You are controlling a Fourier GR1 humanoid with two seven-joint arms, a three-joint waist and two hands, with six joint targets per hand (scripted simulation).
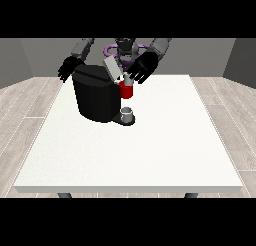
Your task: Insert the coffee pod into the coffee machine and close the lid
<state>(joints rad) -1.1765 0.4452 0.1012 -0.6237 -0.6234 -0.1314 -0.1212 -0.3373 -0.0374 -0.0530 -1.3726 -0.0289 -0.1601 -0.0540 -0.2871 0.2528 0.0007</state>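
Bare white tabletop (130, 155) nearest camera. Hand at view's left (68, 69) behind black coffee machine (95, 96), fingers spread, holding nothing. Grey lid (112, 69) raised, tilted, long axis slanting up-left. Red thing at the machine (127, 90) under lid; grey thing (128, 112) on base below, maybe cup. Pod not plainly visible. Hand at view's right (142, 67) just beside lid, fingers spread, likely nearer for closing.

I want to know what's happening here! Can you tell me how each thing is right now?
Coffee machine: upright on the table.
Lid: raised, tilted.
Red thing at the machine: below the lid.
Hand at the view's right: fingers spread, by the lid.
Hand at the view's left: fingers spread, holding nothing.
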